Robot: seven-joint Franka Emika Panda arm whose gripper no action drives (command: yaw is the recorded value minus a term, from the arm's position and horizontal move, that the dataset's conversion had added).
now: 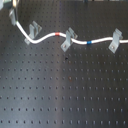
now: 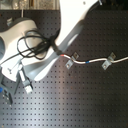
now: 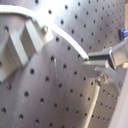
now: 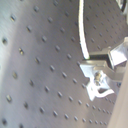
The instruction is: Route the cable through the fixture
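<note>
Here, cable (image 3: 70,42) at tool (image 3: 100,67) tip.

A white cable (image 1: 47,37) lies across a dark surface (image 1: 60,95) full of little holes.

The cable starts at the first exterior view's top left, dips down, then runs to the right edge. It has a red band (image 1: 60,34) and a blue band (image 1: 88,42). Three small grey clips stand along it: one (image 1: 13,18) at the dip, one (image 1: 68,39) just past the red band, and one (image 1: 115,40) near the right edge.
</note>
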